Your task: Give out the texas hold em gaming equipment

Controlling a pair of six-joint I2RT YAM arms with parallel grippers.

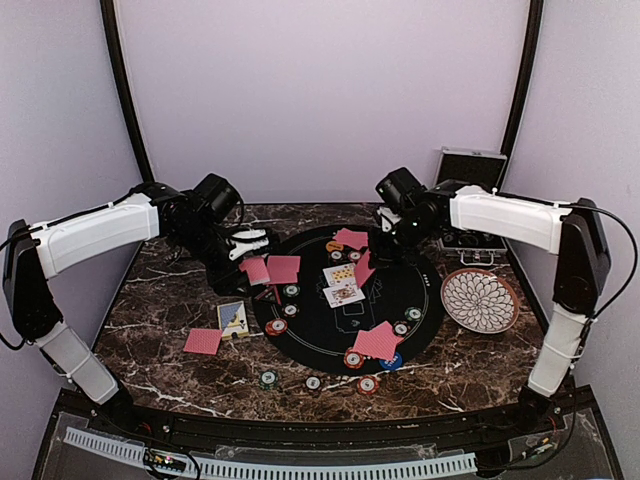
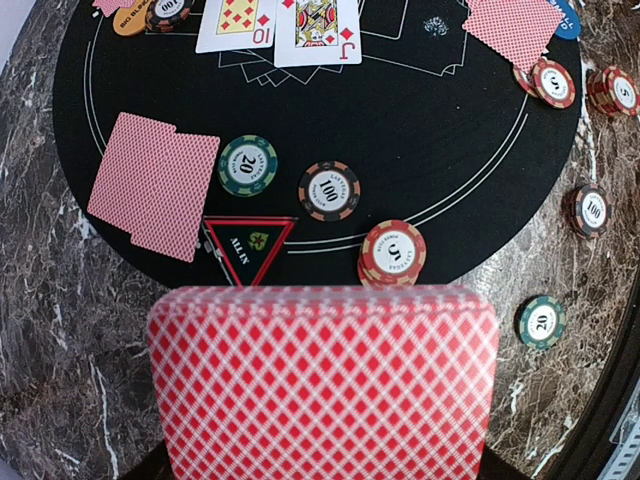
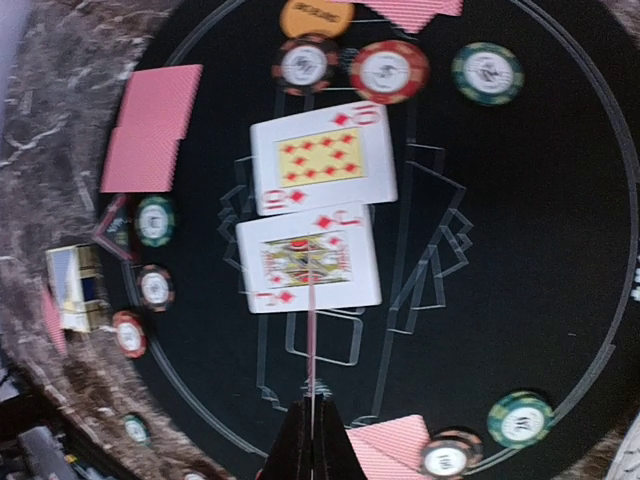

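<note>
My left gripper point(image 1: 250, 262) is holding a deck of red-backed cards point(image 2: 322, 385), held over the mat's left edge; the deck hides its fingers in the left wrist view. Over the mat's middle, my right gripper point(image 3: 312, 425) is shut on a single card point(image 3: 312, 340) seen edge-on, also visible from the top point(image 1: 363, 268). Just beyond it lie the ten of diamonds point(image 3: 322, 158) and the jack of diamonds point(image 3: 310, 255), face up. Face-down card pairs point(image 1: 283, 268) point(image 1: 377, 341) and striped chips point(image 2: 328, 190) point(image 2: 247, 165) point(image 2: 393, 252) rest around the mat.
The round black mat point(image 1: 400, 285) lies on the marble table. A white patterned plate point(image 1: 480, 300) sits at the right, an open silver-edged case point(image 1: 470, 170) behind it. A card box point(image 1: 233, 318) and a loose card point(image 1: 203, 341) lie left; chips point(image 1: 268, 379) near the front.
</note>
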